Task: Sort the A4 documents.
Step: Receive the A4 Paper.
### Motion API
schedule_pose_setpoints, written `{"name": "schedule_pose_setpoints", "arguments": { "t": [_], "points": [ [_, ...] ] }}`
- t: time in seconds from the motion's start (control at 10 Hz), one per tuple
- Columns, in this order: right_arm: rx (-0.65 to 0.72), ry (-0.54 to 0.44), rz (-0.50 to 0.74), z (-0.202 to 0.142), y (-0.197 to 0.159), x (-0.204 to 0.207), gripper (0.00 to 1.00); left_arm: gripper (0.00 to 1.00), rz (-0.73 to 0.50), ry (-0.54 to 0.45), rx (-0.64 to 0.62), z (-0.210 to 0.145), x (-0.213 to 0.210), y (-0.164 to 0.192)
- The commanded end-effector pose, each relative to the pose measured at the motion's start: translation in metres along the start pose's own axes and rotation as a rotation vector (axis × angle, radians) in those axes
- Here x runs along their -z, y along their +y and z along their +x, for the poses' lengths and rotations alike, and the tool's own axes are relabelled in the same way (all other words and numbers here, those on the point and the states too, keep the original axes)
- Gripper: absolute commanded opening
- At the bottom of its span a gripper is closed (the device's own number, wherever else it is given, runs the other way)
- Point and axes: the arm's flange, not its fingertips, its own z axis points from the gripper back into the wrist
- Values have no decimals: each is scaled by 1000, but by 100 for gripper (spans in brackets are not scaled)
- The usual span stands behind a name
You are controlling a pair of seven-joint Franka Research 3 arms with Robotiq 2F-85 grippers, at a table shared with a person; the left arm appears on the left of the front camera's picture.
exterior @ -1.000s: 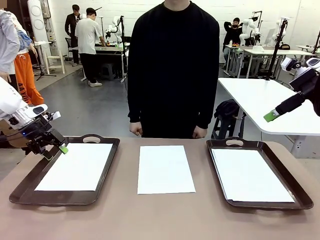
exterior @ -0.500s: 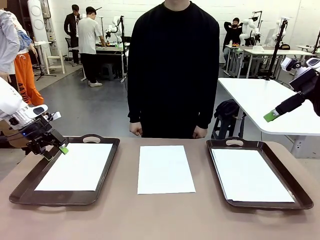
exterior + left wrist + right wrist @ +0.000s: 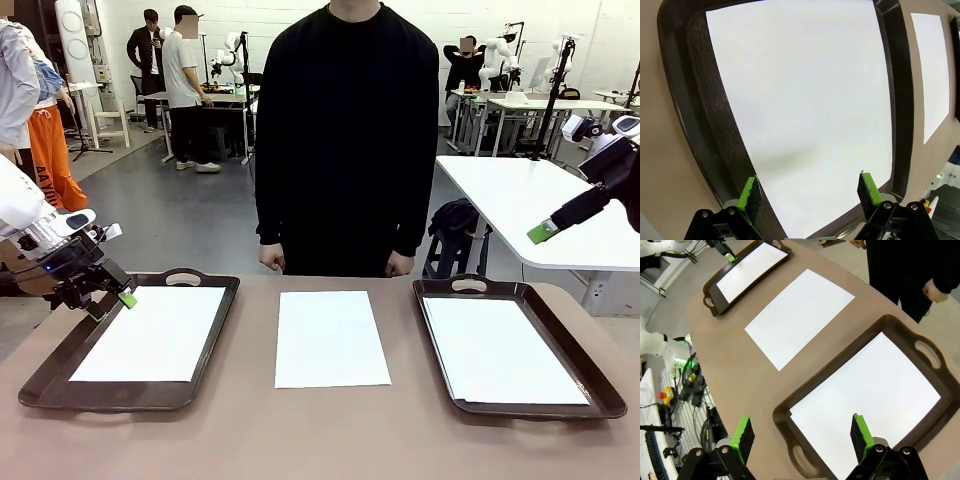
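We see three white sheets on the table. The left sheet lies flat inside the left tray near the table's left edge. The right sheet lies inside the right tray near the right edge; its left border looks doubled, so it may be a small stack, but we cannot tell. The middle sheet lies on bare table between the trays, squared to the far edge and touching neither tray. We judge it is the one left to sort, set there within reach of both arms.

The left gripper hangs low over the far left corner of the left tray. Its jaws are wide apart and hold nothing: one pad is above the tray's rim, the other above the sheet. The right gripper is raised well above the right tray, jaws equally wide and empty, looking down on tray and middle sheet. We take that as a waiting pose which keeps the table open.

The person stands at the far edge behind the middle sheet, hands down and off the table.
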Motion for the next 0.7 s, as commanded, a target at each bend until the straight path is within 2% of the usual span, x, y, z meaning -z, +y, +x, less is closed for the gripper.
{"name": "schedule_pose_setpoints", "arguments": {
  "t": [0.0, 0.3, 0.6],
  "points": [
    [0, -3, -3, 1, 0, 1, 100, 100, 0, 0, 0, 0, 0, 0],
    [0, -3, -3, 1, 0, 1, 100, 100, 86, -137, 186, 7, -37, -76],
    [0, -3, -3, 1, 0, 1, 100, 100, 63, -277, 418, -30, -74, -134]
  ]
}}
